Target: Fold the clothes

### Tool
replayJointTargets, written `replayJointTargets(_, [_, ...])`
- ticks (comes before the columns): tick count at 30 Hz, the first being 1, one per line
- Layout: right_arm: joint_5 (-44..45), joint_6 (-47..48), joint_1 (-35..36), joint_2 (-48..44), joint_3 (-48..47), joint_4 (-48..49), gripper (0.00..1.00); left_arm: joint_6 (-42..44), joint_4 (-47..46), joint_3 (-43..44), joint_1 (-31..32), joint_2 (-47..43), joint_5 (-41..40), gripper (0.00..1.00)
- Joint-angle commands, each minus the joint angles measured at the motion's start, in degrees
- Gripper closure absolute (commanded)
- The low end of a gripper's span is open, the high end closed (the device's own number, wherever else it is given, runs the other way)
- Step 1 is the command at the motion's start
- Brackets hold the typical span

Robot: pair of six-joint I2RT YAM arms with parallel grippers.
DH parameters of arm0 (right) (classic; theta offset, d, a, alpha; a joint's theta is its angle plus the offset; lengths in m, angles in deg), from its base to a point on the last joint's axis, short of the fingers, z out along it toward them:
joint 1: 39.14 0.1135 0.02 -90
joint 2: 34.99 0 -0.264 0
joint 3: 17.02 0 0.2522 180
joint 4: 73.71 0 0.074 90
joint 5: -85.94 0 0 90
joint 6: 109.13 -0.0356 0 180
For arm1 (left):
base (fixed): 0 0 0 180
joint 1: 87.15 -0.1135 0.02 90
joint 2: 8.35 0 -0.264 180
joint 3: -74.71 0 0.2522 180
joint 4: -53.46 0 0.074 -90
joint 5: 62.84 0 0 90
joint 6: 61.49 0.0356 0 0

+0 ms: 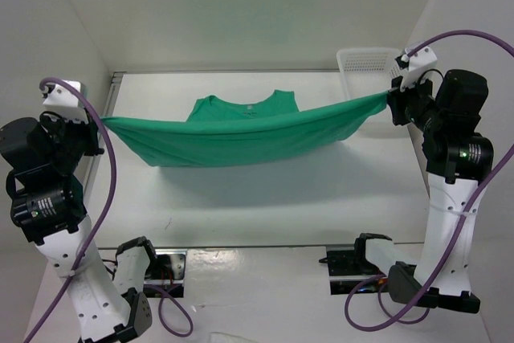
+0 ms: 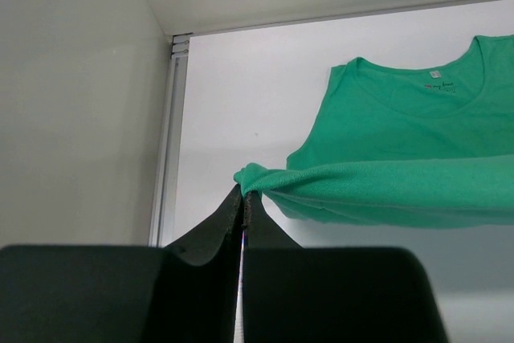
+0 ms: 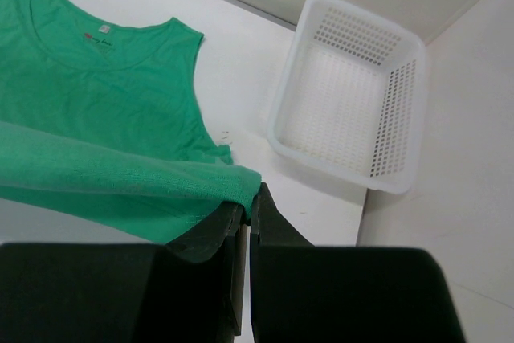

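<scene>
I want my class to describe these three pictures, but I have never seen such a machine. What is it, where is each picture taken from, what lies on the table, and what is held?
These are two robot arms bolted at the near edge of a white table. The wide picture looks down from above and behind them; the other two come from a camera on each wrist, so the black shapes at the bottom are that arm's own fingers. The left gripper and the right gripper are each shut on one end of a green shirt, stretching it between them; its collar end seems to rest on the table. An empty white mesh basket stands in the far right corner.
</scene>
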Motion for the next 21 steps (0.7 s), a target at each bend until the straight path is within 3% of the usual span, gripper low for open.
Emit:
replayJointTargets(1, [2.41,0.86,-0.74,-0.90,0.40,0.34,1.00,0.10,-1.96,-0.52,-0.61,-0.55,-2.51,1.00])
replayJointTargets(21, [1.01,-0.98,-2.32,2.79,-1.44,2.01,1.00,-0.51,-4.16,1.33,-0.61,3.05,-3.22,1.00])
